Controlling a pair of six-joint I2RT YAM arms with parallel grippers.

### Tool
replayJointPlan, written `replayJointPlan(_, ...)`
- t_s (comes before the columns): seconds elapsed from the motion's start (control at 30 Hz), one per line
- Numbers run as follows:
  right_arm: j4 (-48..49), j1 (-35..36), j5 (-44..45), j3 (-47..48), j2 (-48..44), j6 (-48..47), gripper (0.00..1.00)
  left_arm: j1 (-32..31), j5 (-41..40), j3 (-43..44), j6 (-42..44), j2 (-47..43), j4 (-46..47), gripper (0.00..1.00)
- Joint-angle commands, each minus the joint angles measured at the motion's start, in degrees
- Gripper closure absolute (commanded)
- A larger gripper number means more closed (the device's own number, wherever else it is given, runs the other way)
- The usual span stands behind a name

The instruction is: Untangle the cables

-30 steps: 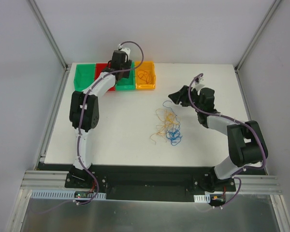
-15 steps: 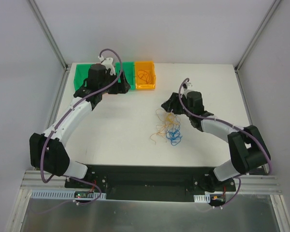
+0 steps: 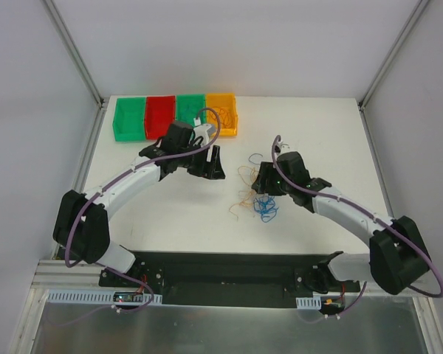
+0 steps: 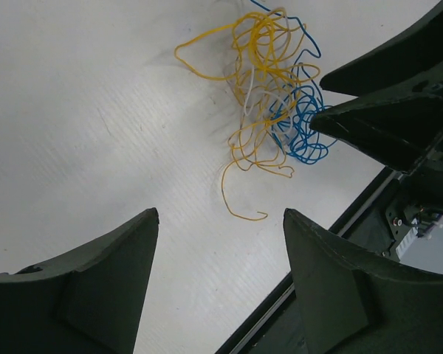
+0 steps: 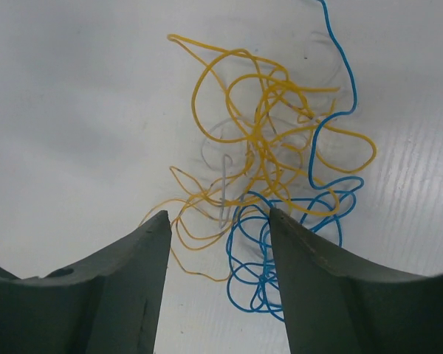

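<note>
1. Right fingers [image 5: 96,295] stand wide apart and hold nothing. The gap between them opens straight onto the cables [image 5: 266,184], whose closest loops lie between the two tips.
2. In that gap the blue loops [image 5: 280,251] bunch against one finger. The yellow strands [image 5: 244,140] fan out beyond, with a short white wire [image 5: 225,184] running through the middle.
3. Left fingers [image 4: 81,295] are also spread wide and empty. The tangle lies to their right, well apart, with bare counter [image 4: 96,110] between.
4. From above, the tangle's long axis runs far to near, with the blue clump at its near end and a loose yellow tail trailing to the near left. The right arm is over it and the left arm is beside it, so the right is plainly nearer.
5. The next move probably depends on the right fingers closing on a single colour, most likely blue. The left fingers would then come in from the left on the yellow side.
6. Far left, an orange bin [image 3: 223,122] holds a coiled orange wire.
</note>
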Motion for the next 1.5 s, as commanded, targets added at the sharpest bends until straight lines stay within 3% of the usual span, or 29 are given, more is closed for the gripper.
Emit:
replayJointPlan(0.0, -4.4, -0.1, 1.5, 8.4, 6.9, -1.9, 0.45, -0.2, 4.1, 2.3, -0.7, 0.5, 0.2, 0.32)
replayJointPlan(0.33, -5.6, 0.7, 5.9, 15.6, 14.2, -0.5, 0.46, -0.2, 7.1, 2.1, -2.6, 0.7, 1.5, 0.26)
replayJointPlan(0.53, -0.1, 0.9, 4.8, 17.8, 19.4, 3.2, 0.5, 0.4, 7.1, 1.8, -2.8, 0.3, 2.0, 0.23)
replayJointPlan(0.63, 1.3, 0.8, 1.5, 19.5, 22.1, 4.5, 0.62, 1.6, 7.1, 1.8, -2.9, 0.0, 2.0, 0.23)
replayJointPlan(0.73, 0.8, 0.9, -0.1, 19.5, 20.2, 3.6, 0.98, 2.8, 6.7, 1.7, -2.9, -0.2, 2.1, 0.21)
replayJointPlan(0.77, 0.0, 1.0, -1.5, 19.5, 18.1, 2.8, 0.99, 3.1, 6.7, 1.6, -2.9, -0.1, 2.1, 0.19)
replayJointPlan(0.9, -1.2, 2.3, -9.9, 18.8, 8.6, 2.1, 1.0, 3.7, 7.6, 1.3, -3.5, 0.4, 3.0, 0.13)
replayJointPlan(1.1, -1.3, 4.8, -18.6, 18.8, 1.3, 4.8, 0.99, 4.1, 15.7, 0.1, -5.6, 0.6, 7.3, 0.02)
replayJointPlan(1.27, 2.2, 7.2, -20.2, 17.8, -1.8, 7.9, 0.99, 4.1, 15.0, -0.6, -5.5, 0.2, 7.8, 0.01)
replayJointPlan(1.47, 8.3, 8.5, -20.0, 18.5, -3.1, 12.6, 1.0, 2.7, 20.2, -1.3, -8.1, 3.7, 11.5, 0.02)
